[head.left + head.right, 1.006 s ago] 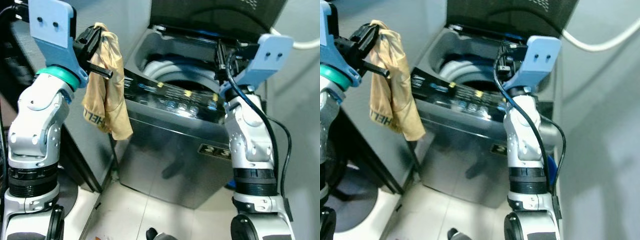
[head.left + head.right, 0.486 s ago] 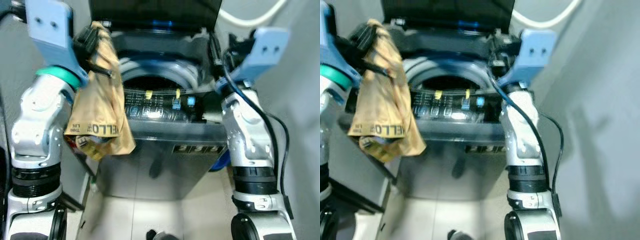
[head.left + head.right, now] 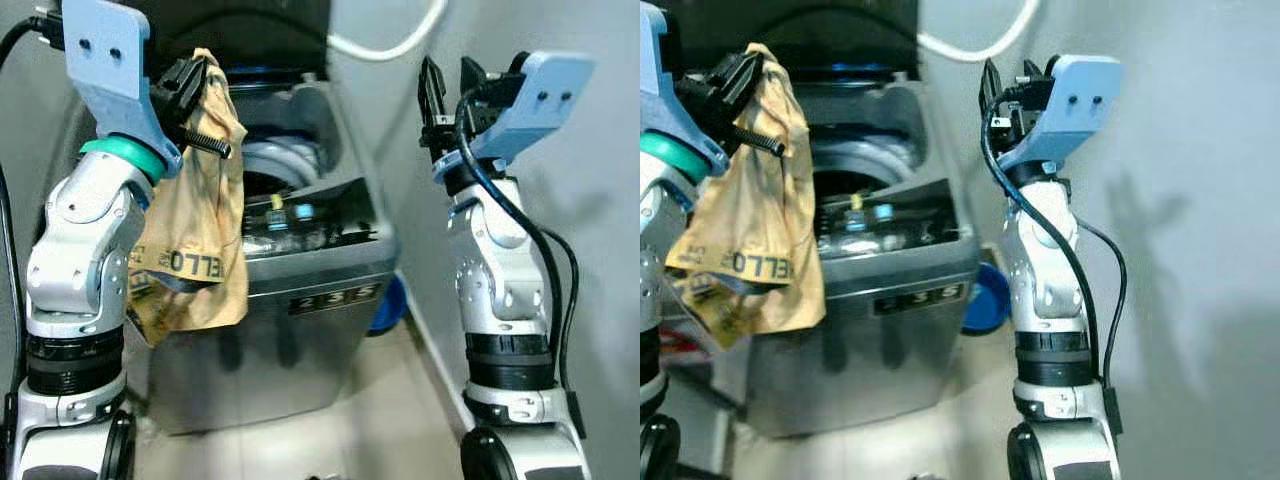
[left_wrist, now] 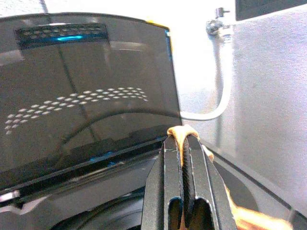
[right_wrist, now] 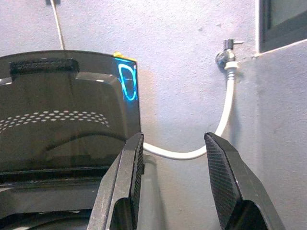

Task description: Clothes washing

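My left gripper (image 3: 196, 82) pinches the yellow cloth (image 3: 195, 245) tight; my right gripper (image 3: 445, 88) is wide open, holding nothing. The cloth hangs beside the washing machine (image 3: 300, 290), so I think dropping it now could miss the tub.

Both arms: silver-grey rounded casings, black ribbed rings at the lower joints. Left arm carries a teal collar below a pale-blue angled plate with two small holes; right arm has a matching pale-blue plate. Black cable loops down the right arm. Left hand (image 3: 190, 85) and right hand (image 3: 445, 85): long black fingers.
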